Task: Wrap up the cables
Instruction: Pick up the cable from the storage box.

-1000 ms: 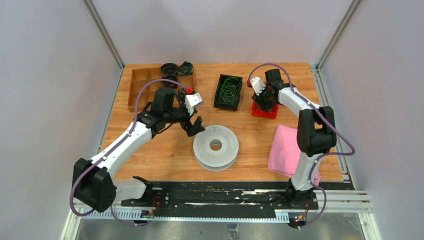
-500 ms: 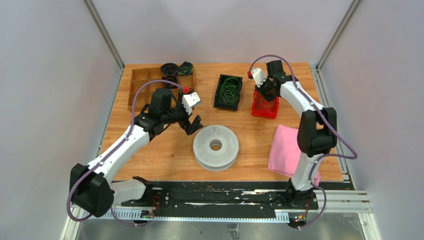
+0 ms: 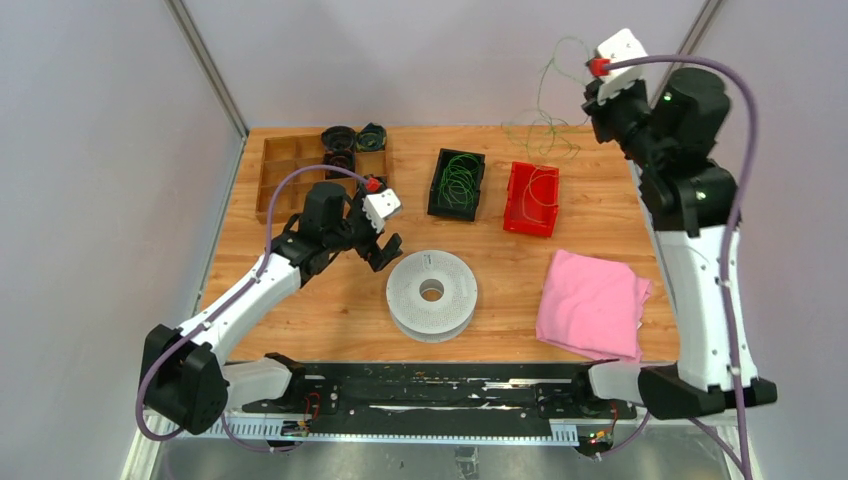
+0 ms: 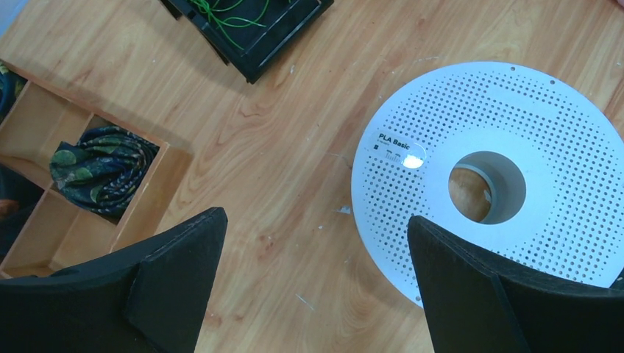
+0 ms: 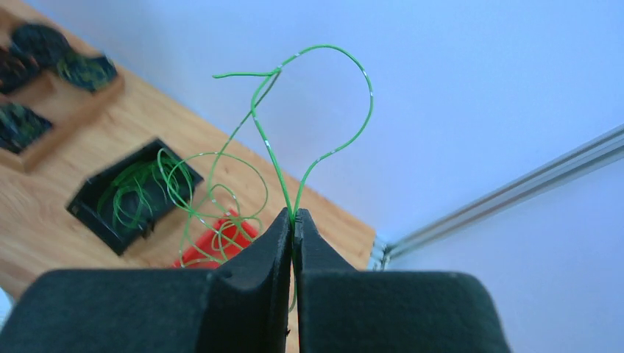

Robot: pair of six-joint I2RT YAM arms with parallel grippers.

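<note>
Top external camera looking down from behind over the table (image 3: 330, 300), left wrist camera facing steeply down, over the table beside the shared perforated spool (image 3: 408, 296), right wrist camera raised high, looking toward the shared black bin (image 3: 450, 212).

From where I stand, everything sits on a rectangular tabletop of warm orange-brown wood planks (image 3: 330, 310), its grain and a few small pale scuffs plain to see. Smooth pale lilac-grey wall panels close it in at the back (image 3: 430, 60), the left (image 3: 90, 200) and the right (image 3: 790, 250). A slim silver aluminium post marks the back left corner (image 3: 205, 65), another the back right (image 5: 515, 185). Along the near edge runs a scratched flat black metal plate (image 3: 440, 385), with dull grey sheet metal below it (image 3: 450, 460). The light is soft and even.
</note>
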